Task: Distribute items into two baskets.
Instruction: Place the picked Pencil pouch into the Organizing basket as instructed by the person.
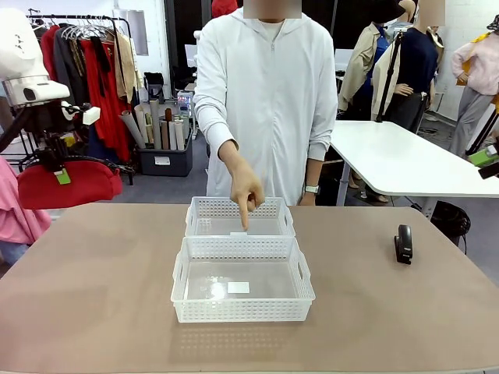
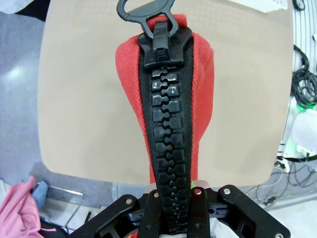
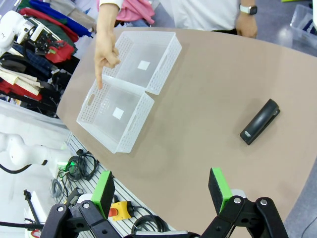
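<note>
Your left gripper (image 2: 171, 201) is clamping the pouch (image 2: 200, 99) (right gripper (image 3: 161, 191) gaping); both are well clear of the hand (image 1: 245, 191) above the far basket (image 1: 204, 209).

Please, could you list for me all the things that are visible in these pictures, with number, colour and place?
Tan table: one, tan, across the foreground.
White perforated plastic baskets: two, white, mid-table; near basket, far basket right behind it.
Small black stapler-like device: one, black, on the table's right side.
Red soft fabric pouch with black zipper: one, red, in the air at the left, held.
Clothes rack: one, mixed colours, background left.
Person's hand: one, index finger pointing down over the far basket.
Left gripper: one, black, shut on the pouch's zipper.
Right gripper: one, black with green pads, open, above the table.
</note>
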Robot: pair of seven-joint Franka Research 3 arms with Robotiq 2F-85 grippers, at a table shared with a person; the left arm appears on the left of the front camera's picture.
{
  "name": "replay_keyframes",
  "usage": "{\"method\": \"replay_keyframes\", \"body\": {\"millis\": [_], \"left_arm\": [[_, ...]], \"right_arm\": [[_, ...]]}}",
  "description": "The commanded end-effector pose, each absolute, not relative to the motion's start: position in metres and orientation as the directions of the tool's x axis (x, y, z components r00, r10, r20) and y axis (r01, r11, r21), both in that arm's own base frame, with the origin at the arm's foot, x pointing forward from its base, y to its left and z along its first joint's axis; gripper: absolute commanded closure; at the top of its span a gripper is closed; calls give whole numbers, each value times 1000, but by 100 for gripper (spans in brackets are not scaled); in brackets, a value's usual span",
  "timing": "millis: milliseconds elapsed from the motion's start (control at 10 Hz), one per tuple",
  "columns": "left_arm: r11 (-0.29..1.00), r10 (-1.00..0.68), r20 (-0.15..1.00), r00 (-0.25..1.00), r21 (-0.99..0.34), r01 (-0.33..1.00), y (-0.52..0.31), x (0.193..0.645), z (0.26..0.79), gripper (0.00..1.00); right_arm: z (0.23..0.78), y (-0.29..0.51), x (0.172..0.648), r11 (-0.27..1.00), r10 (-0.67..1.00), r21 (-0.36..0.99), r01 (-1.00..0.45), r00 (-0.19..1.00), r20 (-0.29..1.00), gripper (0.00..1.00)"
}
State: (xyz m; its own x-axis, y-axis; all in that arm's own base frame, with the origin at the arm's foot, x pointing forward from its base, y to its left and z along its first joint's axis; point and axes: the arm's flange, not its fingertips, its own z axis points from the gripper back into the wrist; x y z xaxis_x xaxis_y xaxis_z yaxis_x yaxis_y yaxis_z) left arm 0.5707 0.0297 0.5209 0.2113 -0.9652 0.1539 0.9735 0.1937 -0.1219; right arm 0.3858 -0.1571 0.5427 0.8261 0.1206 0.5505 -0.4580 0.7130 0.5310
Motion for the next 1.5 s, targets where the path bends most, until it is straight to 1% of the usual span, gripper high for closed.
{"method": "replay_keyframes", "body": {"millis": [0,400,500,800,1100,1200,1400], "left_arm": [[199,-966,141,215,-123,972,31,569,523,100],[194,-965,154,211,-122,973,30,571,521,100],[208,-962,151,226,-126,970,22,563,519,100],[300,-944,107,312,-117,947,7,520,522,100],[318,-940,93,329,-115,941,-18,471,519,100],[270,-953,107,283,-119,955,-31,454,517,100],[207,-963,149,223,-115,972,-51,436,514,100]], "right_arm": [[544,-156,386,711,120,526,-466,819,561,0],[544,-156,386,711,120,526,-466,819,561,0],[544,-156,386,711,120,526,-466,819,561,0],[544,-156,386,711,120,526,-466,819,561,0],[544,-156,386,711,120,526,-466,819,561,0],[544,-156,386,711,120,526,-466,819,561,0],[544,-156,386,711,120,526,-466,819,561,0]]}}
